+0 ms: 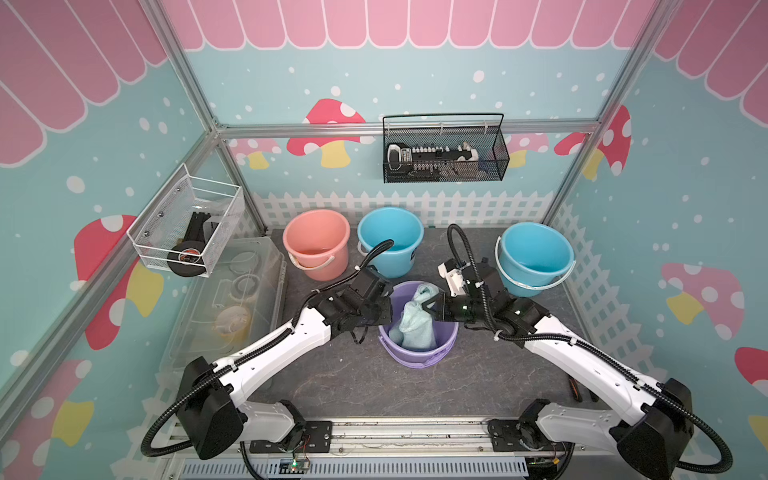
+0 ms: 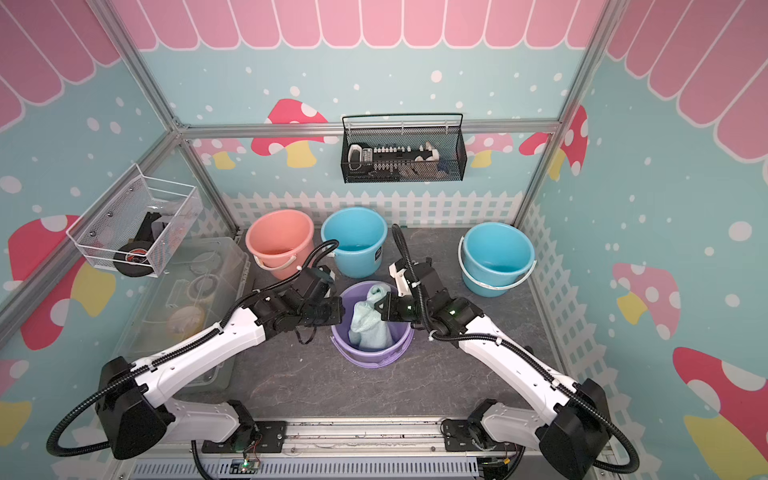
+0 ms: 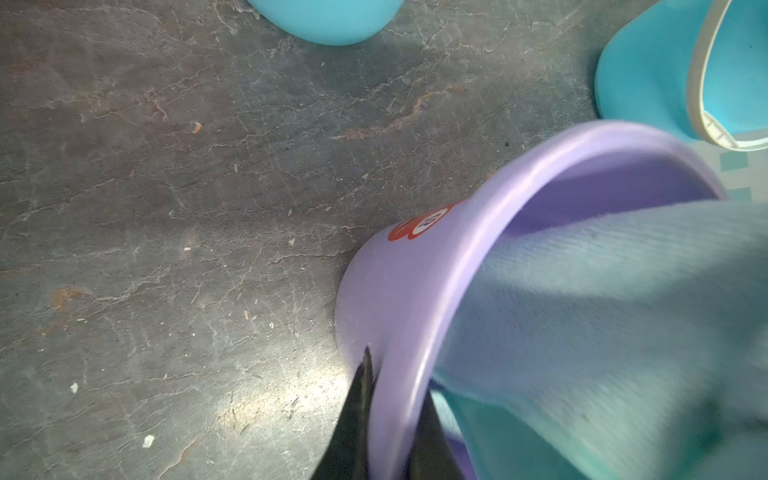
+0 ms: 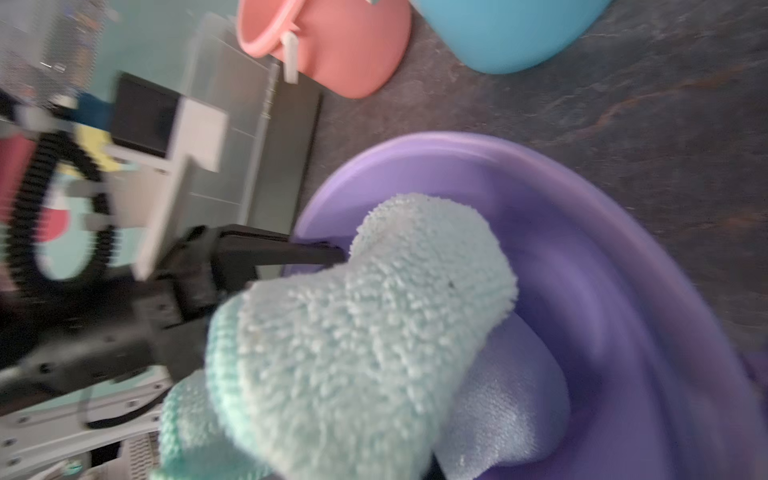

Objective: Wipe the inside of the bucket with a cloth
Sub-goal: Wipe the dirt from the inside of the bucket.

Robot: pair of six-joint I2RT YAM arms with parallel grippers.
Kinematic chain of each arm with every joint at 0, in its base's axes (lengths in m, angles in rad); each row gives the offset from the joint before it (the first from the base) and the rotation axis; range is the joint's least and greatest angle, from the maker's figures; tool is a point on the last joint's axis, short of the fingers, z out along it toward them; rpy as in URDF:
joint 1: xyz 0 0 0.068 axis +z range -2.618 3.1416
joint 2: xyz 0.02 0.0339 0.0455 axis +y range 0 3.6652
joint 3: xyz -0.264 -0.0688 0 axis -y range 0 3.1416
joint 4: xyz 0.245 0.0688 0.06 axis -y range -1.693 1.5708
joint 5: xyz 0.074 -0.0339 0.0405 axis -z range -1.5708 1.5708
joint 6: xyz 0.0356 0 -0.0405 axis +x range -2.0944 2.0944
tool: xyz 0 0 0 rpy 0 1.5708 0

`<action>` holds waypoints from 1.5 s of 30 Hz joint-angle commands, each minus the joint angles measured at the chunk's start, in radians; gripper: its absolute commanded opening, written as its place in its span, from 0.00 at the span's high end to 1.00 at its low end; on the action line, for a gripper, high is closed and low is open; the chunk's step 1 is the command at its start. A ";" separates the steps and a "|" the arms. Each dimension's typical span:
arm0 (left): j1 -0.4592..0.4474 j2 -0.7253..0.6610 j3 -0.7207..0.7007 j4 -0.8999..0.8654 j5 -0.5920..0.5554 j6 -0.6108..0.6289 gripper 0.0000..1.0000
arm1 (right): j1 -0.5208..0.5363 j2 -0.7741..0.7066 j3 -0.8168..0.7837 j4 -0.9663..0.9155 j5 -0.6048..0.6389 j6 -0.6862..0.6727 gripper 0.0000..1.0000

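Note:
A purple bucket (image 1: 417,360) (image 2: 370,358) stands on the dark mat between my two arms. The pale aqua cloth (image 1: 415,324) (image 2: 368,324) hangs bunched inside it, its top above the rim. My left gripper (image 1: 385,311) (image 2: 338,311) (image 3: 397,395) is shut on the bucket's left rim (image 3: 395,291), one finger outside and one inside. My right gripper (image 1: 427,306) (image 2: 379,307) is shut on the cloth's upper part from the right. In the right wrist view the cloth (image 4: 353,332) covers that gripper's jaws; the bucket (image 4: 582,187) lies behind it.
Behind the purple bucket stand a pink bucket (image 1: 318,245) and a blue bucket (image 1: 390,241); another blue bucket (image 1: 536,257) is at the back right. A clear plastic box (image 1: 232,299) sits at the left. Wire baskets (image 1: 187,228) (image 1: 444,153) hang on the walls.

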 commanded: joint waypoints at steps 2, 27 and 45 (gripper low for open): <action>-0.012 -0.048 -0.019 0.036 0.016 -0.008 1.00 | 0.059 0.059 0.063 -0.200 0.244 -0.184 1.00; -0.077 -0.077 -0.093 0.086 -0.073 0.014 1.00 | 0.179 0.106 0.162 -0.307 0.334 -0.493 0.23; -0.089 -0.126 -0.134 0.101 0.029 0.189 1.00 | 0.181 -0.003 0.122 -0.395 0.144 -1.684 0.28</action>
